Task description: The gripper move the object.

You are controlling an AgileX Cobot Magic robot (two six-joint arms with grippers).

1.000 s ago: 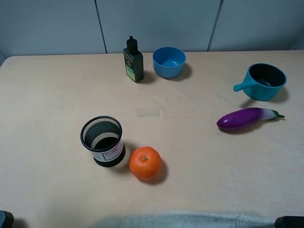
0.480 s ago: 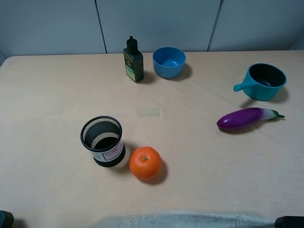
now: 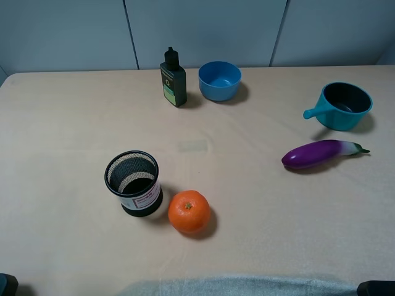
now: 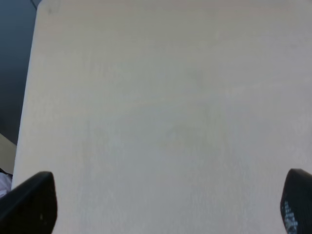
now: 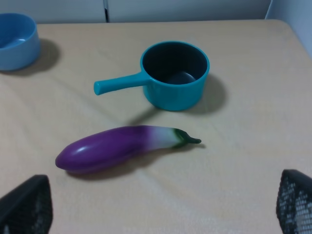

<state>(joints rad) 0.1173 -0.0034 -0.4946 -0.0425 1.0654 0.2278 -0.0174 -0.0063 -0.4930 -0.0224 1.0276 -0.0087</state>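
Between the earlier pictures and this moment nothing on the table (image 3: 62, 123) changes its place; the scene is the same, so the task is in my judgement at its very start and the reach is not yet begun.

I take the eggplant (image 5: 122, 146) as the landmark. Nearest to the robot, the right claw (image 5: 156, 207) hangs above the table on the near side of the eggplant, well apart from it. Its two fingertips (image 5: 27, 204) show only at the lower corners of the right wrist view, wide apart, with nothing between them. The left claw (image 4: 161, 204) is far to the left of the eggplant, over bare table, and its tips also stand wide apart and hold nothing.

The eggplant itself lies flat on the table, on the right side in the high view (image 3: 321, 153), with its green stem tip pointing to the right and slightly away. To its left and nearer to the robot are the orange (image 3: 189, 211) and, just beside this, the black mesh cup (image 3: 134, 182). Just behind the eggplant, not touching, stands the teal saucepan (image 5: 170, 75), its handle pointing to the left. Further behind and to the left are the blue bowl (image 3: 220, 80) and the dark bottle (image 3: 173, 79).

Because the right claw looks already at the eggplant, I judge it is the one to descend and close across the thick purple body.
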